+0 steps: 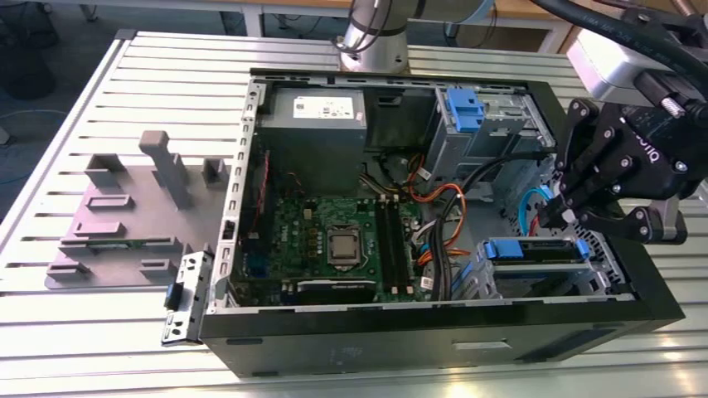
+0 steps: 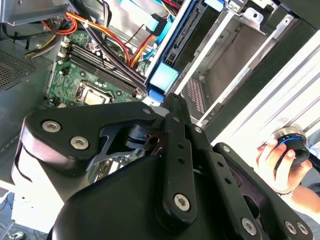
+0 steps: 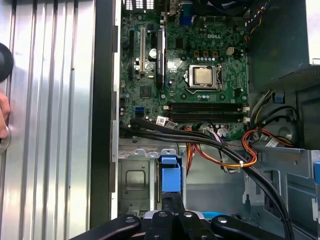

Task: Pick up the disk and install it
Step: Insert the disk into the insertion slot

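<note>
A silver, cylindrical robot arm column [image 1: 374, 37] stands at the far edge, its polished metal catching the room light. The wrist section [image 1: 625, 62] is light grey, with thick black cables [image 1: 619, 25] looping over it. Below it hangs the hand [image 1: 603, 186], a black, matte assembly of angular link plates bearing white lettering on one side. In the second wrist view the hand's linkages [image 2: 175, 165] appear as broad black bars joined by round silver screws with hex sockets, one pivot showing a dark anodised bushing. In the first wrist view, rounded black knuckles [image 3: 172, 222] carry the same silver screws.
</note>
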`<state>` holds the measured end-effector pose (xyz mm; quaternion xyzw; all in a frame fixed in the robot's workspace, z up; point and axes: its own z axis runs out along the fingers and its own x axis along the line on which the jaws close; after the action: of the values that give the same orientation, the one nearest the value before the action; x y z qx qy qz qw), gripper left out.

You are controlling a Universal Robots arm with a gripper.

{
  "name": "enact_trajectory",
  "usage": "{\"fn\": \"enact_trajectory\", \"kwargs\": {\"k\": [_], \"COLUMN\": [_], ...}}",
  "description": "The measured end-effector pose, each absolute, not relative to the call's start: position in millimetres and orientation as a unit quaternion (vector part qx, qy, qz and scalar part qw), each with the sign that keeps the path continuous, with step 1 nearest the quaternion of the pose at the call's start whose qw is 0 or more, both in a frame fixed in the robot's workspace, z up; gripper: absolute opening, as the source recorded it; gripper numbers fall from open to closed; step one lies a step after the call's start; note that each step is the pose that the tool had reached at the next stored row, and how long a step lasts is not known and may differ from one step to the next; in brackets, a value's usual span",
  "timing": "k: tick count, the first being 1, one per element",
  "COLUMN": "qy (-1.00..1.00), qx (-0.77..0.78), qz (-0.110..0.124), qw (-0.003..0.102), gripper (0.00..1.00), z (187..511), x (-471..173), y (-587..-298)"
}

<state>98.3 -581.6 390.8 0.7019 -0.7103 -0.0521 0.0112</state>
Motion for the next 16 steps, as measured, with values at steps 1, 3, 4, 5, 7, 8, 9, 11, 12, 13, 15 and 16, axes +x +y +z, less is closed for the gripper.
{"fn": "enact_trajectory", "kwargs": {"k": [1,3,4,5,7,8,9,11,12,13,15,16], "qy": [-0.710,-0.710,-0.710,-0.710,-0.710,-0.710,-0.710,-0.710,-0.710,-0.710,-0.710,-0.710], "qx": [0.702,0.702,0.702,0.702,0.702,0.702,0.702,0.702,0.702,0.703,0.703,0.703], "qz": [-0.052,-0.052,-0.052,-0.052,-0.052,-0.052,-0.052,-0.050,-0.046,-0.042,-0.034,-0.032], "qw": [0.011,0.011,0.011,0.011,0.011,0.011,0.011,0.008,0.004,0.000,-0.007,-0.009], "gripper": [0.11,0.11,0.11,0.11,0.11,0.11,0.11,0.11,0.11,0.11,0.11,0.11], "z": [390.5,389.8,389.5,389.5,389.4,389.4,389.4,389.0,388.7,388.7,388.2,388.2], "x": [98.4,98.9,99.2,99.3,99.3,99.4,99.5,99.5,99.6,99.5,99.4,99.5], "y": [-581.6,-581.6,-581.6,-581.6,-581.6,-581.5,-581.5,-581.5,-581.5,-581.6,-581.6,-581.6]}}
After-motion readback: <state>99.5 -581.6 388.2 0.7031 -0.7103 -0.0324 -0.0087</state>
